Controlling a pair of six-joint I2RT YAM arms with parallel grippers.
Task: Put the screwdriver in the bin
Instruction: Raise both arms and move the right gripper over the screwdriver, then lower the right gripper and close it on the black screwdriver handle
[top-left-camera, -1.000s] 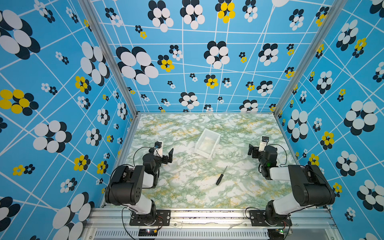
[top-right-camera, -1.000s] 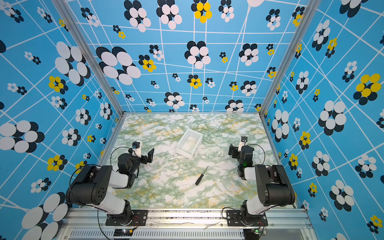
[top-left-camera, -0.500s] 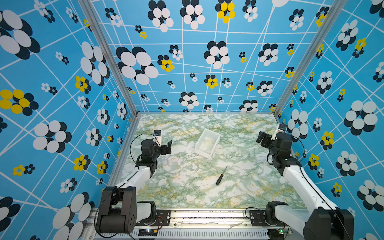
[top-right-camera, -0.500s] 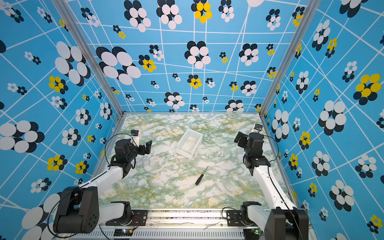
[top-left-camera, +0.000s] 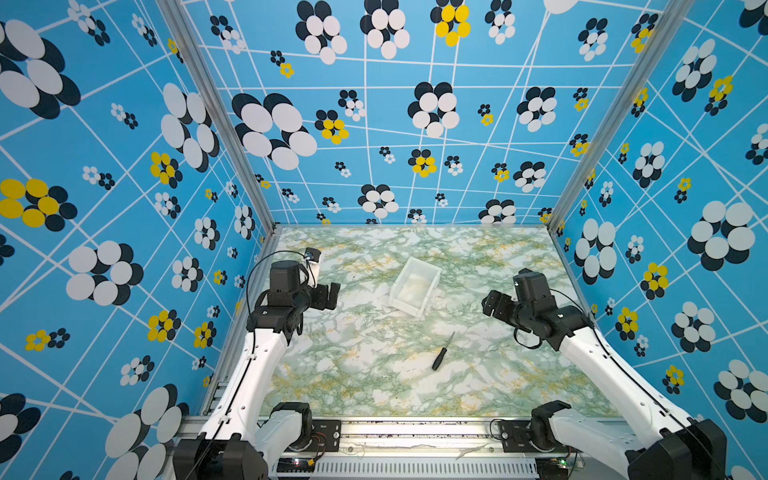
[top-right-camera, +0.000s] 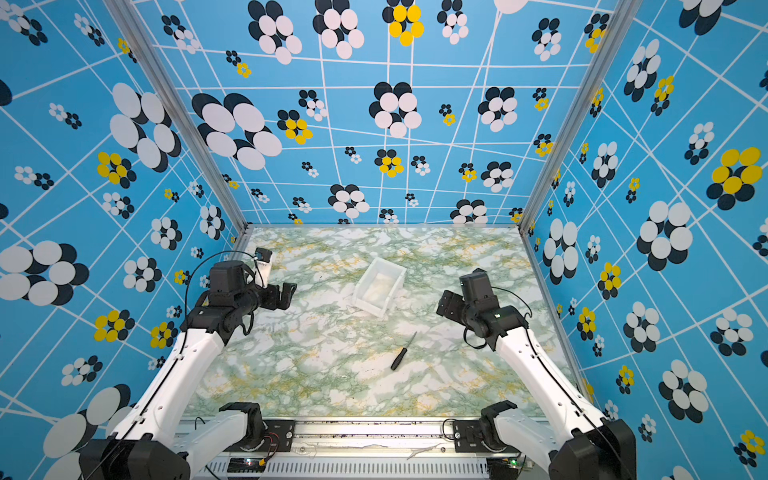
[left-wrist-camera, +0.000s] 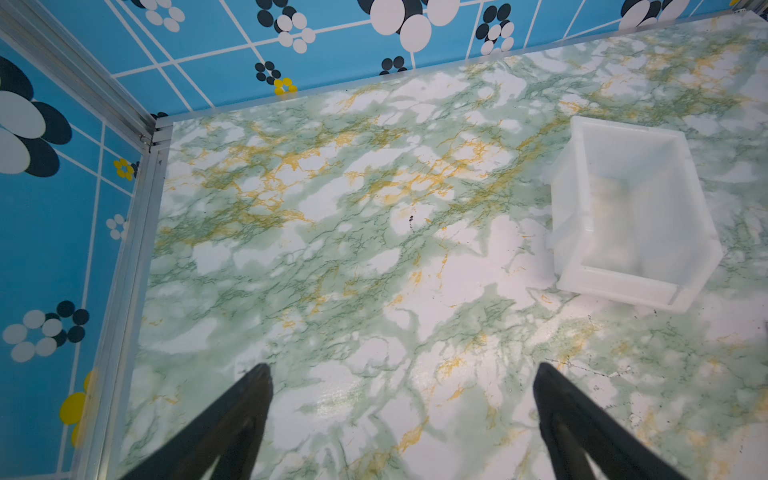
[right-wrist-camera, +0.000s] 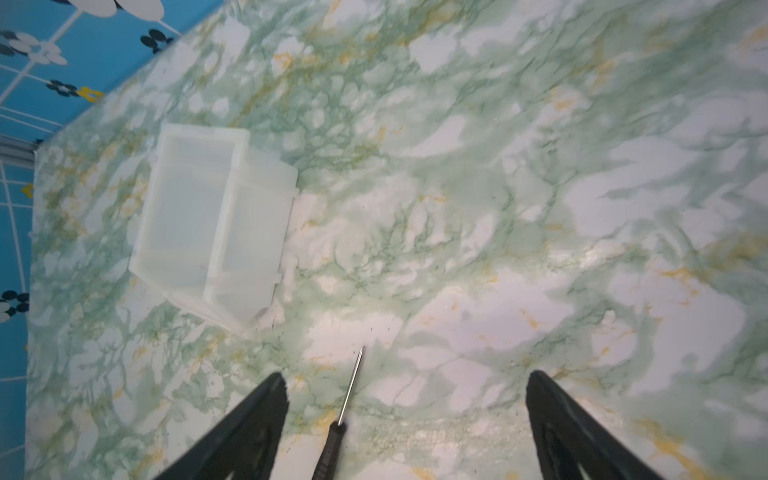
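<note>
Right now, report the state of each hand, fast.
Left hand: open, holding nothing.
Right hand: open, holding nothing; the screwdriver is not gripped.

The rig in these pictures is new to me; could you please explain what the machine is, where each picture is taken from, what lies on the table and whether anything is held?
It is a robot with two arms, the left arm and the right arm, mounted at the near edge of a marbled table. Two pictures come from a paired camera overhead and show nearly the same whole scene. The other two come from a camera on each arm's wrist, looking out past its two black jaws. On the table stand a white bin, empty, and, nearer the arms and apart from it, a small black-handled screwdriver. Both pairs of jaws stand open and hold nothing. In the right wrist view the screwdriver lies on the table, seen between the jaws.
</note>
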